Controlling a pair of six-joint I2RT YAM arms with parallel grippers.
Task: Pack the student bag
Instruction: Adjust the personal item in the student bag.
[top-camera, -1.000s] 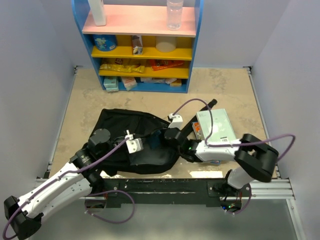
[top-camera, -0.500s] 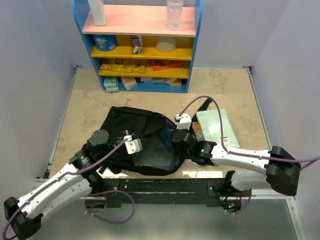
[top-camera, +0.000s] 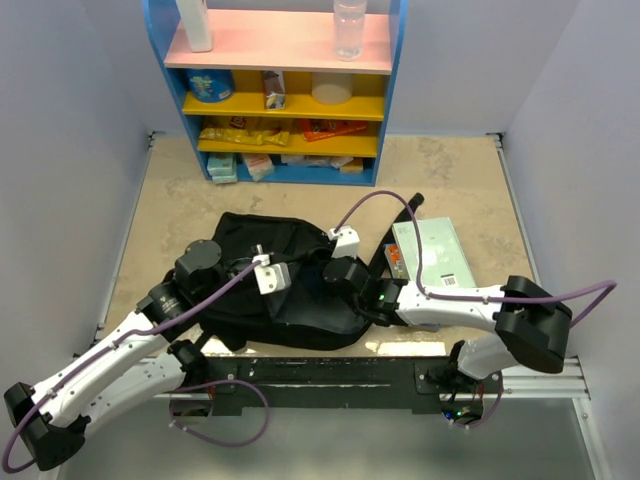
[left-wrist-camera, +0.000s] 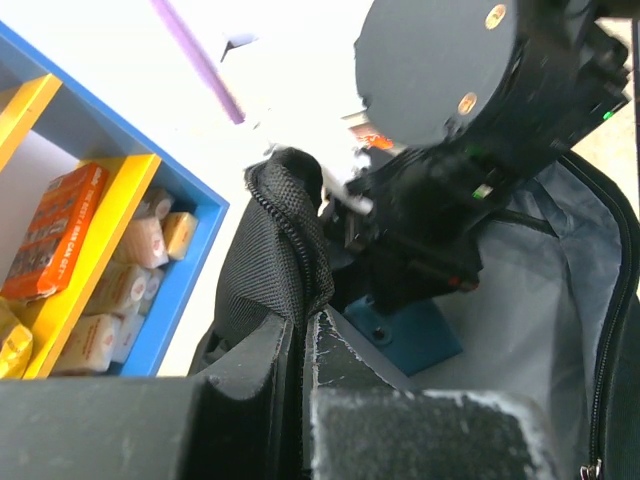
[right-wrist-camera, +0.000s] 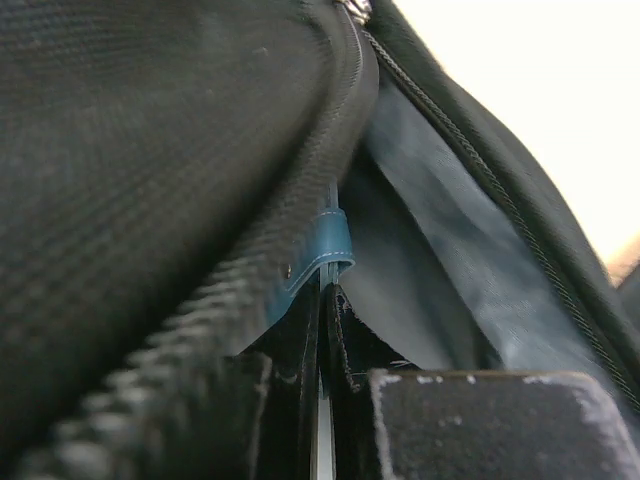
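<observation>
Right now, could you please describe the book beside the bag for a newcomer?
From the blue shelf unit at the back, come nearer to the black student bag. Right of it lies the book: the only pale green, flat rectangle there.

The student bag (top-camera: 260, 270), in the middle of the top view, is shown in black woven fabric, with a pale grey lining (left-wrist-camera: 530, 300). A thin item (right-wrist-camera: 325, 250) at its mouth is coloured blue. The shelf (top-camera: 290, 103) at the upper edge is framed in blue, with yellow boards and a pink top. The table (top-camera: 170, 200) is mottled beige. The cables (left-wrist-camera: 197, 62) are purple.
</observation>
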